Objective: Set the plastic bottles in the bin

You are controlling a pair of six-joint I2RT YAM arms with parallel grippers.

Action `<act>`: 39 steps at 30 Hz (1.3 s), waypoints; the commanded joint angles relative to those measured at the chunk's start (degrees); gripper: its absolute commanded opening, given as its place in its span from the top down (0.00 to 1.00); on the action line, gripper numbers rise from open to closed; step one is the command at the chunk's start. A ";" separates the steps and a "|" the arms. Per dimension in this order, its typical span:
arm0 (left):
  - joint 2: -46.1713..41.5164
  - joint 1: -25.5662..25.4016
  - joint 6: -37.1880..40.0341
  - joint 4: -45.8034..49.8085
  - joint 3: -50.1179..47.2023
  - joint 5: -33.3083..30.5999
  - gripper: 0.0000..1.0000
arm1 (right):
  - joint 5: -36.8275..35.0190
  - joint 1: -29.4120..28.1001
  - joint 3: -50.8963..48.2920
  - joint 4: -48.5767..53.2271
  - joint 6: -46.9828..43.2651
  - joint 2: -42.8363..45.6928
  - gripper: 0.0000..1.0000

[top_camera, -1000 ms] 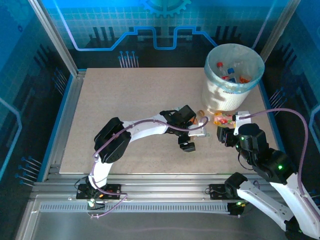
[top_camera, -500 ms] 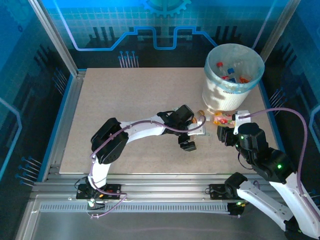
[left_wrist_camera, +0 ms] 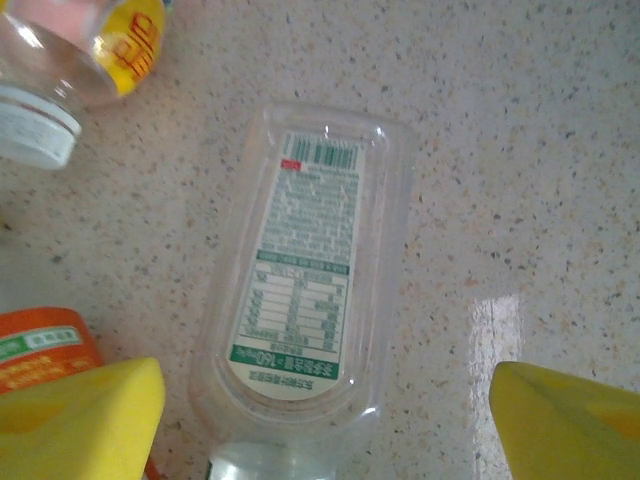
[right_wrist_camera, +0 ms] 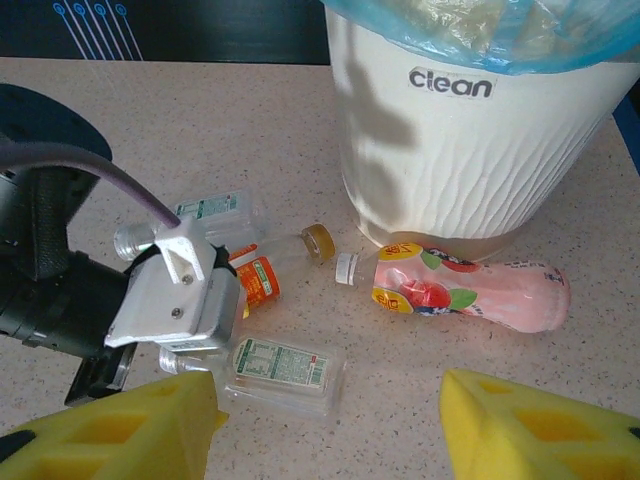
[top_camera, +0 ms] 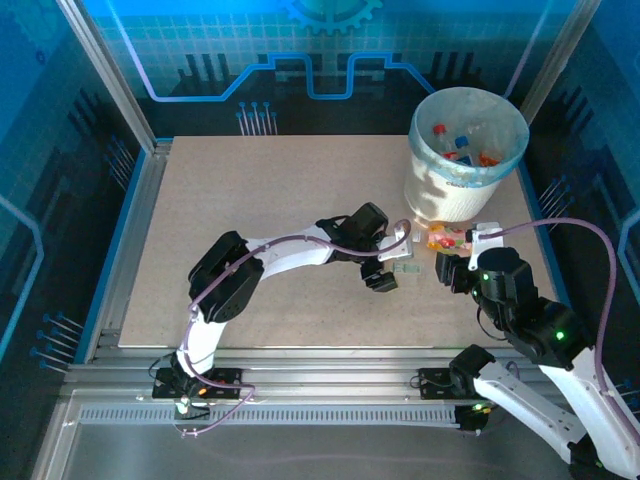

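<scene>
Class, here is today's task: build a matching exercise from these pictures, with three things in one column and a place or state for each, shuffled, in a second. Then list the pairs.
Column one
1. pink plastic bottle
2. flat clear plastic bottle with a green-printed label
3. round white bin

Column two
A. stands upright, lined with a light-blue bag
B. lies on its side beside the bin's base
C. lies label-up beneath the left gripper, jaws open

Pairs: 1-B, 2-C, 3-A
</scene>
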State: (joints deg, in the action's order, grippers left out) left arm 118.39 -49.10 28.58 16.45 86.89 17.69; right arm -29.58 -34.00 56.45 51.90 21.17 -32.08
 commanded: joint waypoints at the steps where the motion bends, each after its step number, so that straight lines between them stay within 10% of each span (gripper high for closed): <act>1: 1.91 -0.88 1.42 2.44 1.44 -0.69 0.14 | -0.74 0.86 -0.41 -0.13 0.24 0.87 0.39; 22: 0.95 -3.46 0.61 0.63 -1.26 -5.24 0.38 | 0.03 1.13 1.22 2.59 1.56 1.44 0.38; 39: -31.43 -2.47 -16.07 -16.67 -25.32 -10.60 0.49 | 10.31 1.12 6.49 0.54 6.89 2.19 0.38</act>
State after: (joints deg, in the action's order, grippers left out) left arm 92.99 -51.90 19.03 6.85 65.39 8.95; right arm -24.71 -33.39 61.54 55.53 25.23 -29.85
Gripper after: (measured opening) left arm 0.564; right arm 0.614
